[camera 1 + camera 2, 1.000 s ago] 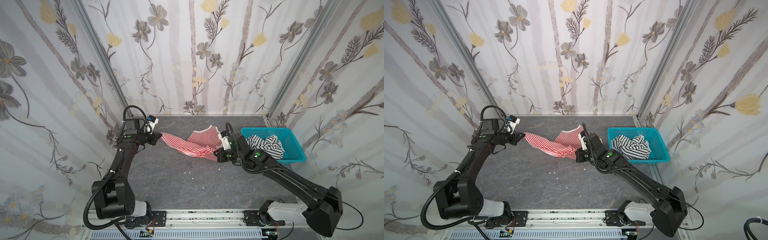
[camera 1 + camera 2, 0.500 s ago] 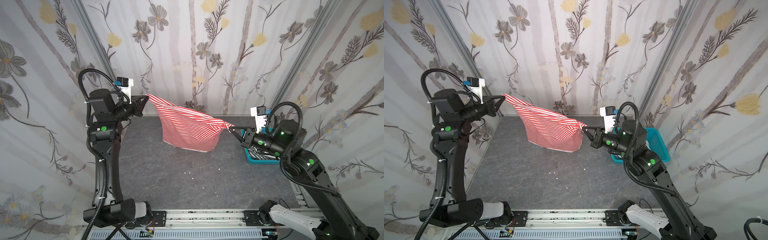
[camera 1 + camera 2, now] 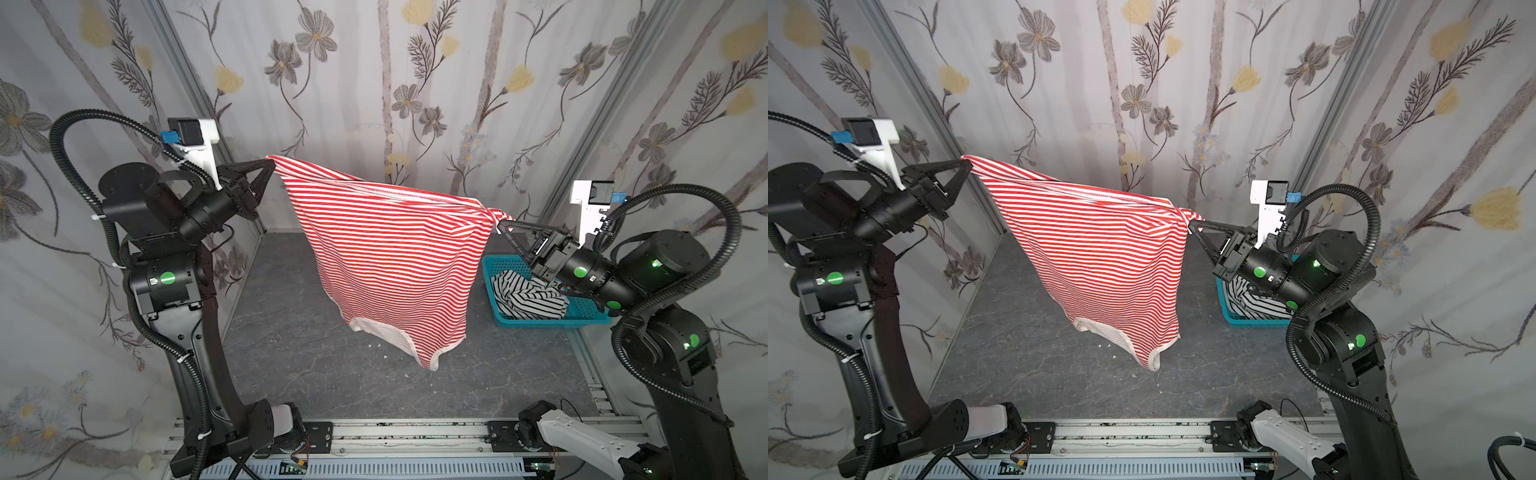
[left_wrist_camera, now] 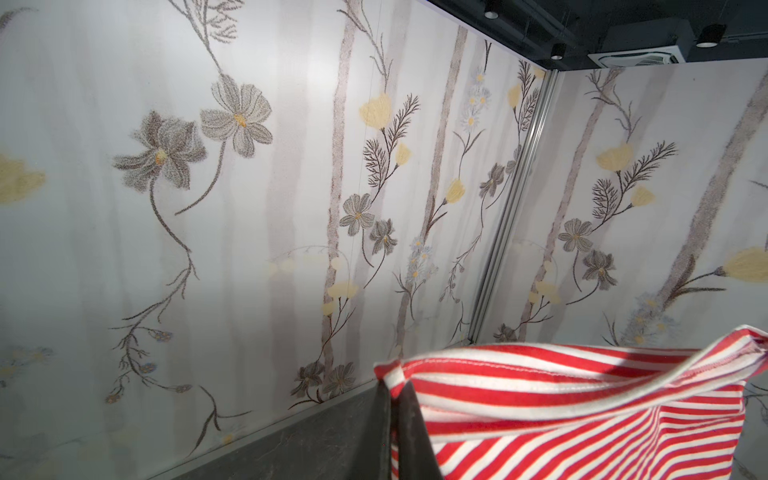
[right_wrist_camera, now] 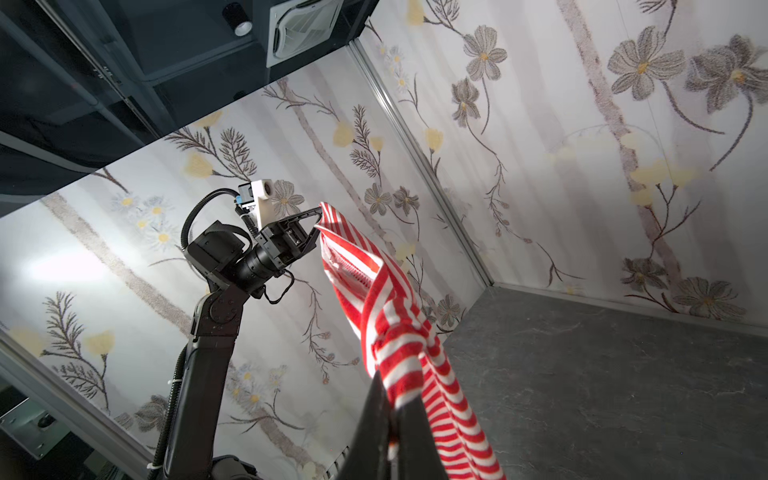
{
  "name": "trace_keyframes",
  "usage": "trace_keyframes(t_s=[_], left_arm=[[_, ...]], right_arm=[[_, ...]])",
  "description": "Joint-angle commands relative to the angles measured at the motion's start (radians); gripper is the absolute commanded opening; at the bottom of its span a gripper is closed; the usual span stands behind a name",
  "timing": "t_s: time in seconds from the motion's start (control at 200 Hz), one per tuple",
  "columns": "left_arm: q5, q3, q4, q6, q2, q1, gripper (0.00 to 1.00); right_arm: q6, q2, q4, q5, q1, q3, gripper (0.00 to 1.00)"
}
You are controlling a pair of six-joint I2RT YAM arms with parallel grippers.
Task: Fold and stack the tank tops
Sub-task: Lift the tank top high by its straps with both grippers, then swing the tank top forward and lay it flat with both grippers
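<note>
While left fingers (image 3: 249, 167) and right fingers (image 3: 527, 227) pinch its upper edge, red-striped top (image 3: 390, 266) hangs.

Top views: high over the near edge, side by side, facing down and toward the far wall (image 3: 415, 83); wide, taking in the whole table (image 3: 291, 374).
Left wrist: close behind the left gripper (image 4: 392, 392), facing right and upward along the far wall.
Right wrist: close behind the right gripper (image 5: 390, 411), facing left and upward; catches the left arm (image 5: 208, 332).
Shared: red-striped tank top (image 3: 395, 266) in all four views; far wall and table too.
</note>
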Motion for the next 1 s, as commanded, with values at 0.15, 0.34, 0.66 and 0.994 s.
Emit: trace_keyframes(t_s=[0.15, 0.34, 0.66, 0.994], left_arm=[[-0.073, -0.007, 0.036, 0.038, 0.201, -0.052, 0.00], [-0.105, 0.090, 0.041, 0.080, 0.405, -0.105, 0.00], [-0.105, 0.364, 0.041, 0.036, 0.560, -0.092, 0.00], [-0.115, -0.323, 0.057, 0.286, 0.303, -0.086, 0.00]], right_arm=[[0.150, 0.226, 0.201, -0.171, -0.180, -0.050, 0.00], [0.278, 0.468, 0.432, -0.275, -0.233, -0.017, 0.00], [0.366, 0.681, 0.494, -0.345, -0.267, 0.244, 0.00], [0.399, 0.544, 0.796, -0.397, -0.261, -0.403, 0.03]])
